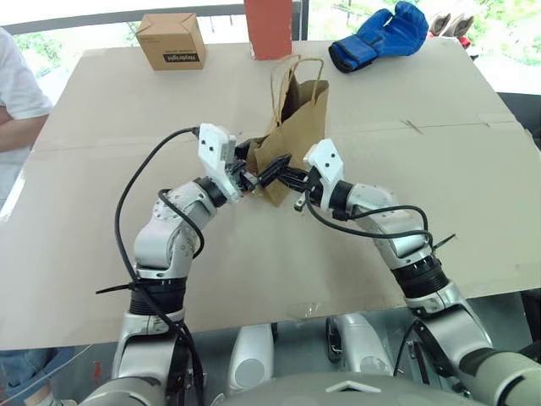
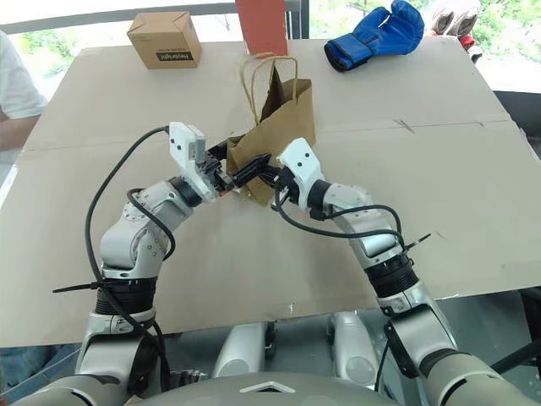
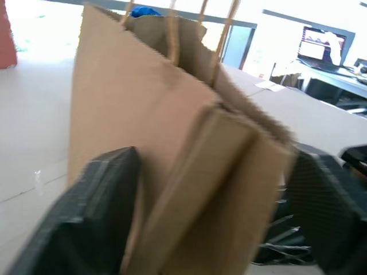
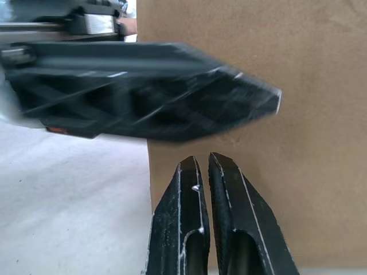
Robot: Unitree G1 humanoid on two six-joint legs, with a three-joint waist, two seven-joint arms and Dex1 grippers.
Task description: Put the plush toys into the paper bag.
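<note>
Underneath everything, a broad table covered in flat brown cardboard sheets (image 1: 439, 194) spreads out to all sides. On it, near the middle and slightly toward the far side, the brown kraft paper bag (image 1: 300, 127) with two twisted paper loop handles stands upright, its mouth open at the top and its side folds creased inward. Just behind the bag, at the far edge, stands a tall red box (image 1: 269, 27). To the far right lies a blue boxing glove (image 1: 379, 35), and to the far left sits a small brown printed cardboard box (image 1: 171, 40), both well apart from the bag. A person's white sleeve and arm (image 1: 17, 101) show at the left edge.

At the bag's near lower corner the two grippers meet. The left gripper (image 3: 212, 189) has its black fingers spread on either side of the bag's folded edge. The right gripper (image 4: 202, 189) has its fingers pressed together, tips right against the bag's brown wall, just below a finger of the left gripper.
</note>
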